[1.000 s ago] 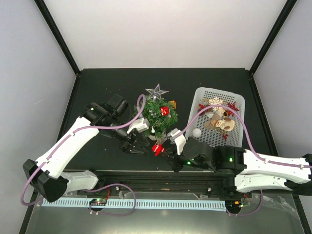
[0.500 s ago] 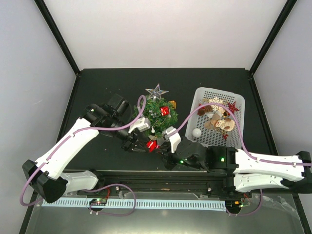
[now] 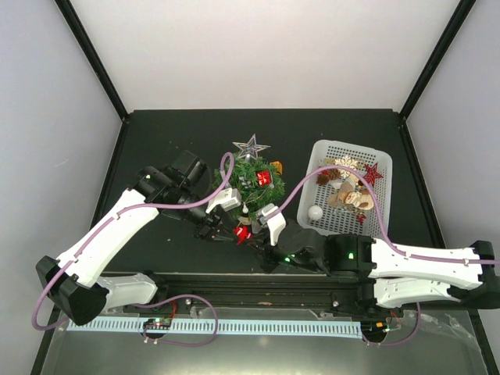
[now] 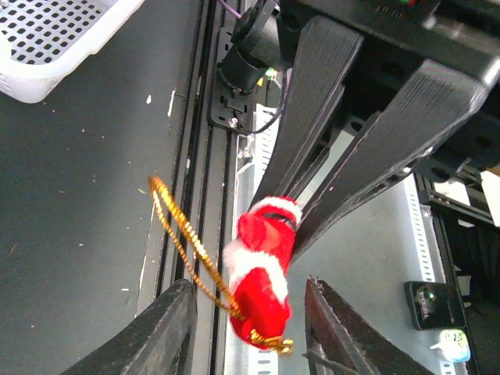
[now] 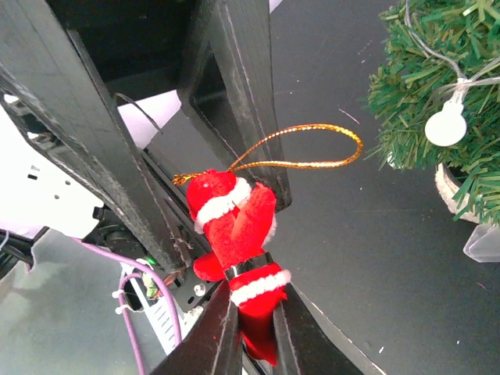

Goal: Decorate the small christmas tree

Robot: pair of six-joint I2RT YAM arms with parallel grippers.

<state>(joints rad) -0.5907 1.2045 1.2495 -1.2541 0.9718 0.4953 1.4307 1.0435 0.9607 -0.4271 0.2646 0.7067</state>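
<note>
I judge this a handover. My right gripper pinches the legs of the small red-and-white plush Santa ornament, while my left gripper stands open with a finger either side of it, seemingly not touching. The bushy dark-green miniature Christmas tree stands mid-table just beyond both grippers, beside the white mesh plastic basket. Next, the left must close squarely before the right lets go, leaving the thin gold cord loop free. One Santa, one loop, one tree, one basket.
</note>
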